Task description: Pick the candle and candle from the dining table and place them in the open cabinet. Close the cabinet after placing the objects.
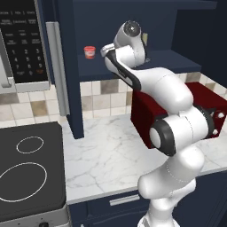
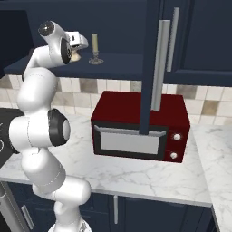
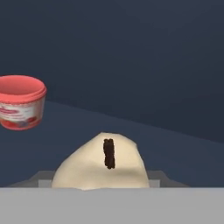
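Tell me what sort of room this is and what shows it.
A rendered home kitchen, most likely: a black stovetop with white rings beside a white marble counter, a red microwave against a tiled backsplash, and navy wall cabinets above.

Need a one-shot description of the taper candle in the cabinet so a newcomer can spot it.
Find the open navy cabinet above the red microwave. On its shelf, just right of the robot's hand, stands the taper candle. It is slim, pale and upright on a round dark base, unlike the squat red cup further left or the lumpy cream candle at the hand.
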